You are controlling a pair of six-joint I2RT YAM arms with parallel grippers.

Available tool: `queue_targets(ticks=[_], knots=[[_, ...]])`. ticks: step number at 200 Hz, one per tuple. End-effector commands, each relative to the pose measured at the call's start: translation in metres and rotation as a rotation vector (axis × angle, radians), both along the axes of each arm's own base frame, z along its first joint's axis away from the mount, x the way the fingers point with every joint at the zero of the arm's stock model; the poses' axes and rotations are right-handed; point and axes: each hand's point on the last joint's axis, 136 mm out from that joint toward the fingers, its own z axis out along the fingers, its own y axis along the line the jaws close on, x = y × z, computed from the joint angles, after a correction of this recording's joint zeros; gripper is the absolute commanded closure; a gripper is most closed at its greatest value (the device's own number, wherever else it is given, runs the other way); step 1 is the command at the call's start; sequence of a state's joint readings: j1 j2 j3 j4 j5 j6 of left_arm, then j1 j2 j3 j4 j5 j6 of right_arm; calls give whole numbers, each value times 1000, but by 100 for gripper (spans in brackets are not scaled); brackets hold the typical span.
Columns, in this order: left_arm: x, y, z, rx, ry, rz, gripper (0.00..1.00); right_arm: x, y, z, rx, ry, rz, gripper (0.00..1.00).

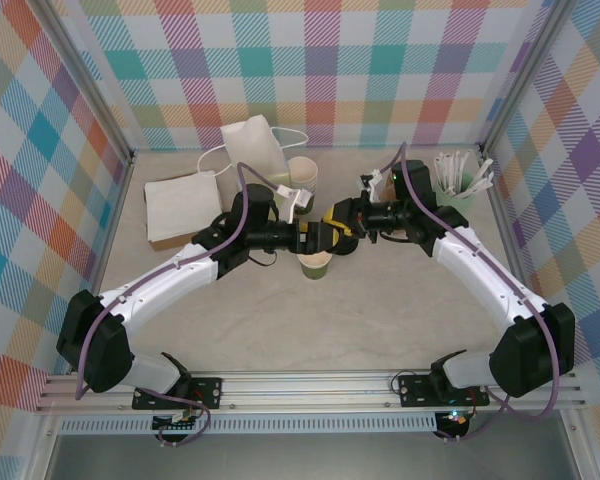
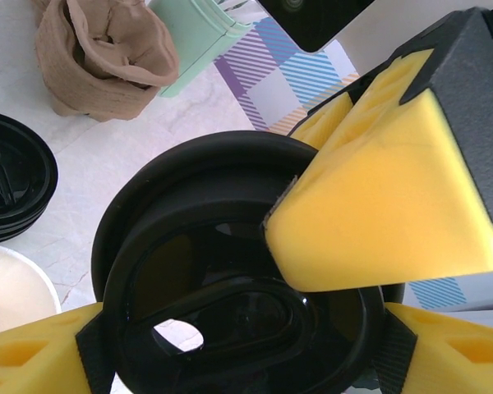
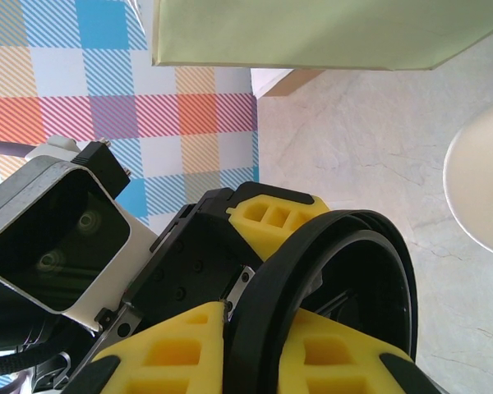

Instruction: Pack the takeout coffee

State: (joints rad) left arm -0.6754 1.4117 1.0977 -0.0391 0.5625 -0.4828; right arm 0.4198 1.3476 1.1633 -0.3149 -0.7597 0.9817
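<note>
Lid [image 2: 177,209], round glossy black plastic, clamped by left claw [image 2: 238,355] and right claw [image 3: 259,353] (green paper cup [image 1: 313,266] beside); crumpled brown paper [image 2: 99,57] near.

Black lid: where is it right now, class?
Mid-table in the top view, the black lid is gripped between the left gripper and right gripper, beside the green cup.

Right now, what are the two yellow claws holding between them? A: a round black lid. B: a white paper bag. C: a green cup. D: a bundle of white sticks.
A: the black lid sits between the fingers of the left claw, and the right claw pinches its rim.
</note>
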Motion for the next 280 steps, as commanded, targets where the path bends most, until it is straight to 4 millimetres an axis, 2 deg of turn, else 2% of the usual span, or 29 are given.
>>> queue_targets(ticks=[1, 50, 107, 135, 173, 203, 238, 259, 280], knots=[[9, 3, 25, -38, -62, 40, 24, -9, 11, 13, 25, -30, 60, 83], [8, 6, 19, -10, -65, 46, 27, -7, 8, 11, 7, -34, 45, 80], [4, 17, 0, 106, -76, 43, 28, -4, -1, 7, -56, -69, -9, 62], [2, 23, -14, 187, -80, 35, 29, -2, -14, -2, -146, -80, -61, 51], [1, 35, -31, 328, -81, 25, 30, 3, -52, -23, -393, -139, -173, 37], [2, 38, -42, 435, -82, 0, 32, 2, -98, -51, -651, -161, -255, 28], [4, 40, -55, 573, -85, -27, 34, -3, -149, -88, -968, -159, -274, 19], [8, 41, -61, 635, -83, -25, 34, -7, -167, -105, -1084, -150, -256, 11], [11, 39, -65, 690, -91, -32, 35, -8, -176, -117, -1151, -143, -232, 3]])
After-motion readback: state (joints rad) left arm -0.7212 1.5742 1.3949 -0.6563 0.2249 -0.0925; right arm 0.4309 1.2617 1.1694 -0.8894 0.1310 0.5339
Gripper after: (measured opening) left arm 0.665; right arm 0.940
